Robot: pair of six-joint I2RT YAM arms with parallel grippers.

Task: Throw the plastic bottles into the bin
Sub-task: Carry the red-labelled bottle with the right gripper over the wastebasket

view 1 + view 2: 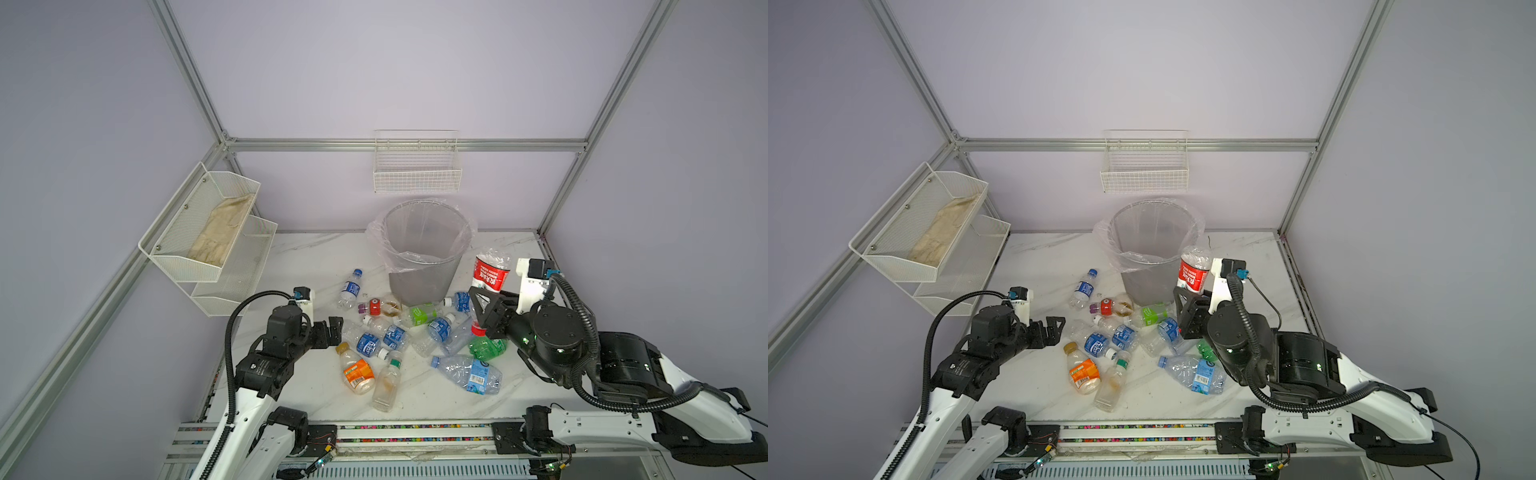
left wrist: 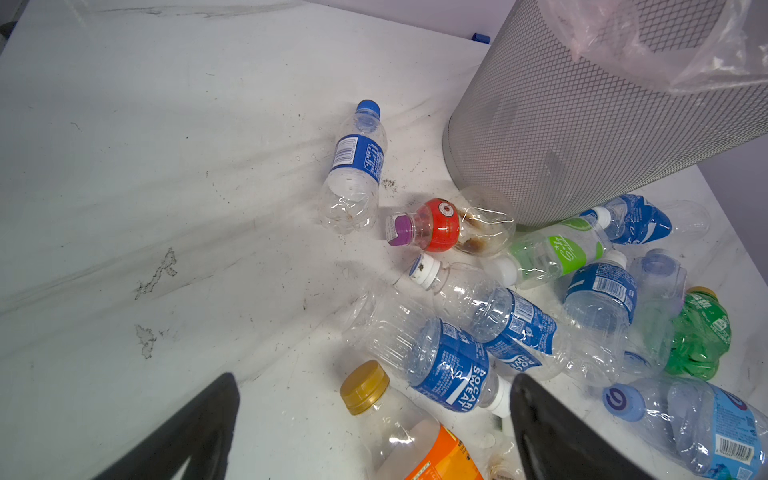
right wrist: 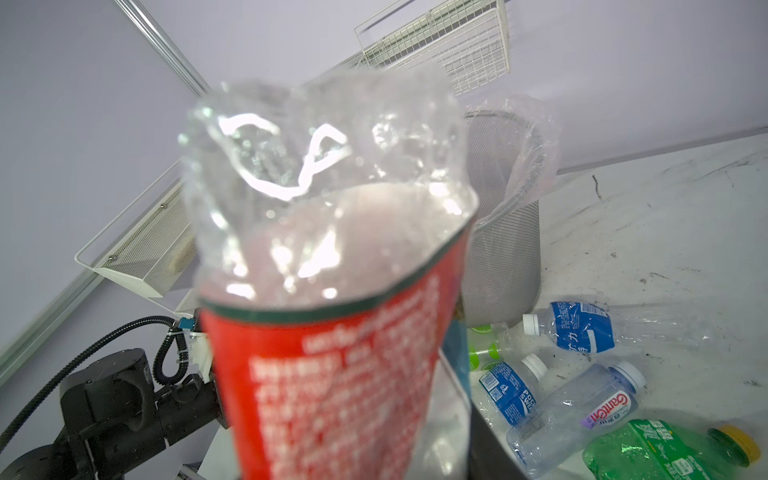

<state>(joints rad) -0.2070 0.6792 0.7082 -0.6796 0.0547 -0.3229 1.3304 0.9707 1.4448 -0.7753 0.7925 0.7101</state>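
Beside the bin (image 1: pixel 419 282), right claw (image 1: pixel 488 297) gripping red-labelled bottle (image 1: pixel 490 272), long axis upright, left claw (image 1: pixel 334 330) wide open

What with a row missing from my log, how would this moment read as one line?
left gripper: open, low by bottle pile | right gripper: shut on red-label bottle, raised beside bin

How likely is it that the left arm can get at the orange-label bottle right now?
Probably yes. The left gripper is open and empty, and the orange-label bottle lies uncovered just ahead of it; only a blue-label bottle lies close by its cap.
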